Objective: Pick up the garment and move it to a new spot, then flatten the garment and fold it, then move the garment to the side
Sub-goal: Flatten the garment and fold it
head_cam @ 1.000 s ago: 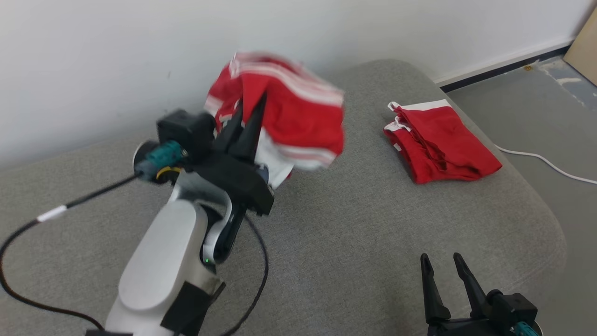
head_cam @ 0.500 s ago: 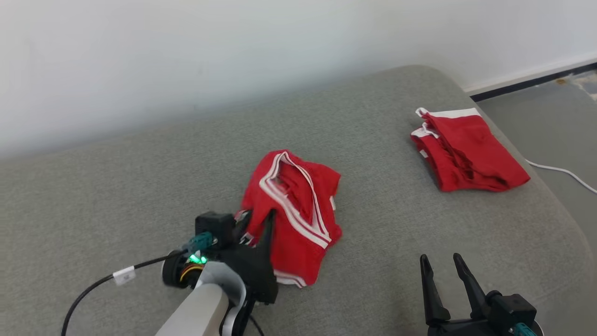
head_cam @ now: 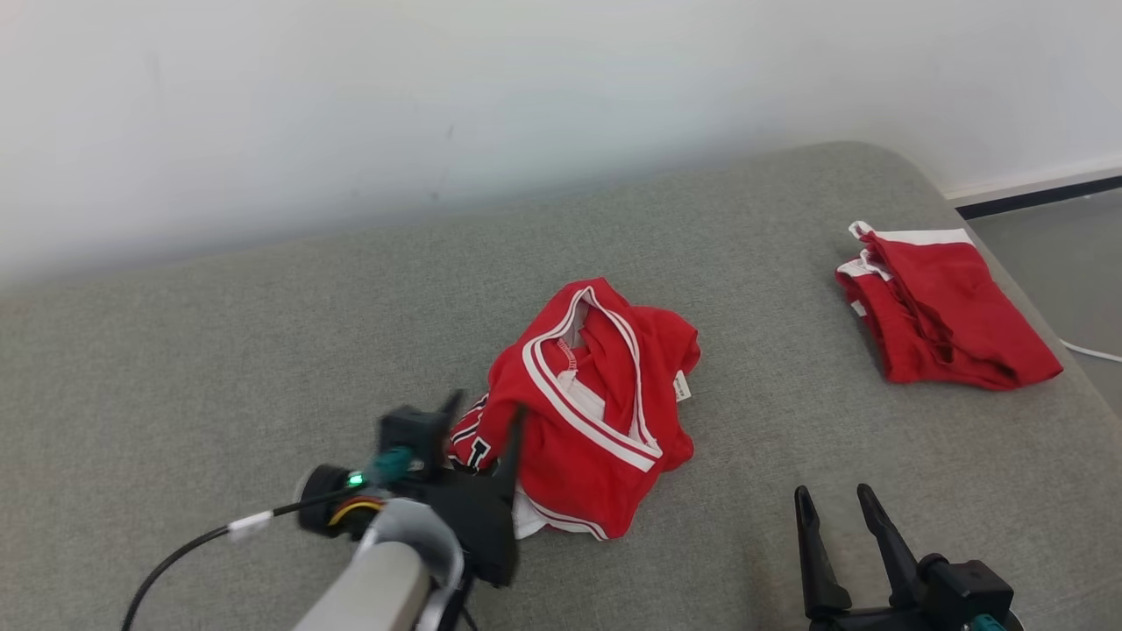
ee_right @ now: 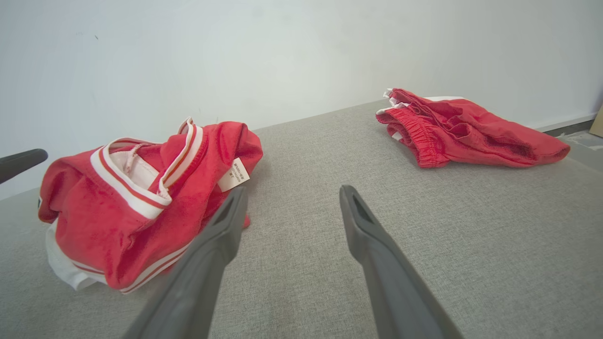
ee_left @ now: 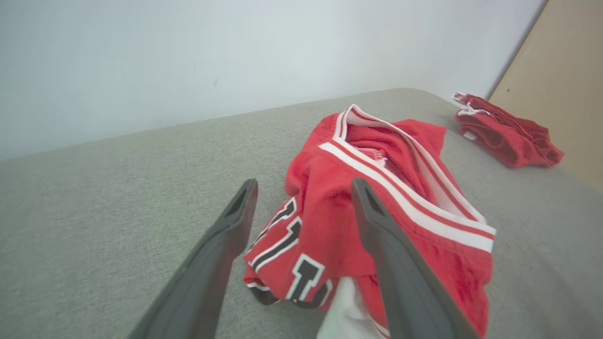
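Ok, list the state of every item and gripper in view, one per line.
Red jersey: crumpled in a heap on the grey cushion, not held.
Second red garment: folded, lying apart near the cushion's right end.
Left gripper: open, straddling the jersey's near edge.
Right gripper: open, empty.

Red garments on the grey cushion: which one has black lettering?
The crumpled garment in the middle, beside the left gripper: it has black letters and white stripes. The folded garment at the far right shows no lettering.
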Robot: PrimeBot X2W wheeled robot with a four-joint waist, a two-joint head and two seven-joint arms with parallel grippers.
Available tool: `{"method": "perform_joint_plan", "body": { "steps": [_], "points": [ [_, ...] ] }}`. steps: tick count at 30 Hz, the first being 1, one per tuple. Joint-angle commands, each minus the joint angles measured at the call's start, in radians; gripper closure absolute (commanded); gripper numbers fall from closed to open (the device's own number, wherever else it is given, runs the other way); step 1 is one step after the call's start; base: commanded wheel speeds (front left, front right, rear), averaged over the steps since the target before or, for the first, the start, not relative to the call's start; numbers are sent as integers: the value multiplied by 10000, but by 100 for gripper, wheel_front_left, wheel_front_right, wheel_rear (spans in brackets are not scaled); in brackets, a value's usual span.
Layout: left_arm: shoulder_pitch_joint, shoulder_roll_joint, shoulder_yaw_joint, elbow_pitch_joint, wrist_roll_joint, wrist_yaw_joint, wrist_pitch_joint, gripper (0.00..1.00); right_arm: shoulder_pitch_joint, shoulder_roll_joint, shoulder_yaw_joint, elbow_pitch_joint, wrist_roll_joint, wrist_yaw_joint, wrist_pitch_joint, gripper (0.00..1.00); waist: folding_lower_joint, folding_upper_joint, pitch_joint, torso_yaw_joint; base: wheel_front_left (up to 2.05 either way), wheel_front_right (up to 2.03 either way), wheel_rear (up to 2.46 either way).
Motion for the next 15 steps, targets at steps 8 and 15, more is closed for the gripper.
{"method": "perform_joint_plan", "body": {
  "steps": [8,15],
  "points": [
    [165,-459,-1716,-1593,279,-766,1895,0,-123,25,169,22,119,-26,-11,0,1,0,140,-175,0,0,0],
    [-188,-593,-2199,-783,705,30,2694,0,-310,25,250,83,208,-26,-38,0,1,0,374,-830,0,0,0]
  ]
}}
